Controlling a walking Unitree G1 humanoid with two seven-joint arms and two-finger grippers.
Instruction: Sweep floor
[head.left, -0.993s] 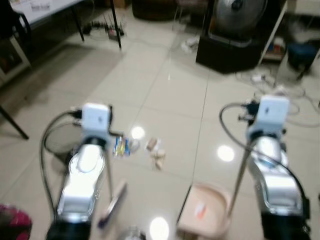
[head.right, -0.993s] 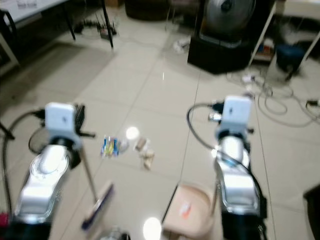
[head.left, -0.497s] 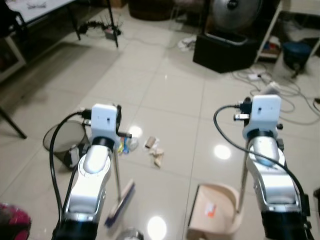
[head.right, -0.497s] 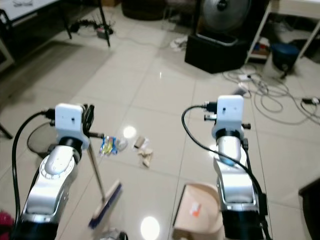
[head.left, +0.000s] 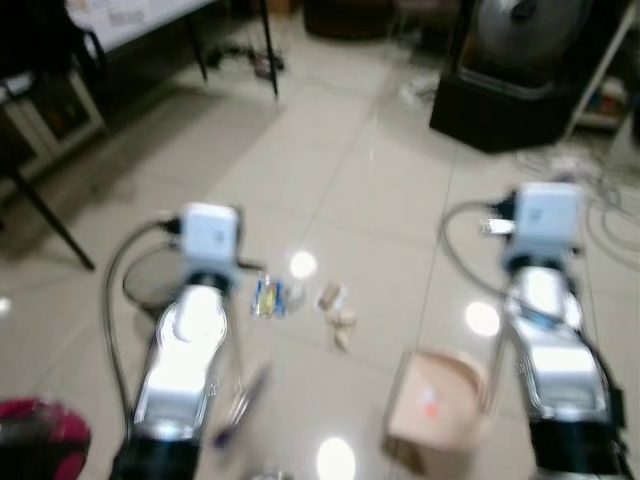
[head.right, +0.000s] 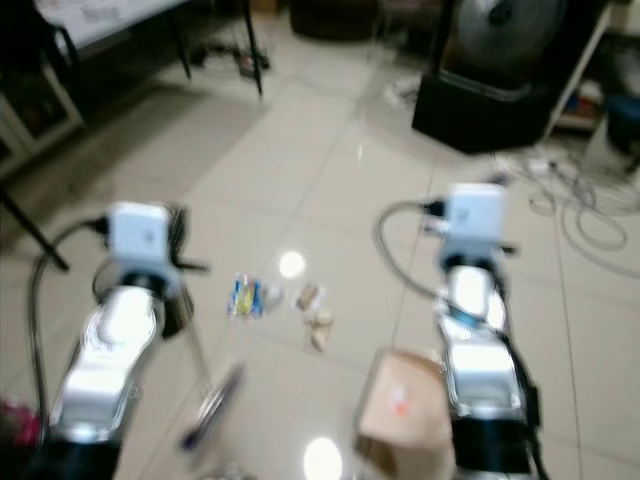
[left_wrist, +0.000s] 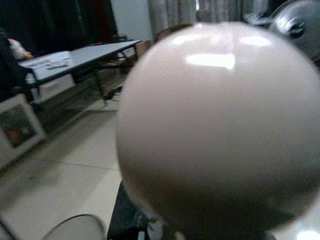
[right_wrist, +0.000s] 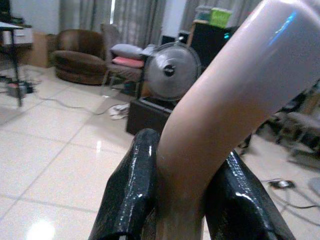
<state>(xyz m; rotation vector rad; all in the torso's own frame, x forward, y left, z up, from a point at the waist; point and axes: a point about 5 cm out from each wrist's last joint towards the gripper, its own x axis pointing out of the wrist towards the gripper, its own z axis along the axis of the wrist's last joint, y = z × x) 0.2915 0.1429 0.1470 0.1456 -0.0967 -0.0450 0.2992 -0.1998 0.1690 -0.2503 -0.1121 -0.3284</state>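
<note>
Glossy cream floor tiles fill the room, and on them lies a small scatter of litter: a blue and yellow wrapper on the left of the scatter, then a few pale crumpled scraps running to the right and nearer. The head views are blurred, so finer detail of the scraps cannot be made out.

This litter sits between the two arms and a little farther out than both. The broom hangs from the left gripper; its thin stick drops near-vertically beside the left arm, and its brush head rests low on the floor, nearer to the robot than the litter and to its left. The brush head's long axis runs roughly near-to-far, slanting slightly right. The dustpan, pale pink with a small orange mark inside, stands on the floor on the right, near the scraps and nearer than them. So the sweep likely needs to carry the litter rightward and nearward, from brush side to pan side; the left arm is the closer one to the wrapper.

In the left wrist view the rounded pale end of the broom handle blocks the fingers, so their state cannot be told. The right gripper has both black fingers pressed around the curved pink dustpan handle.

A round mesh wastebasket stands left of the wrapper.
</note>
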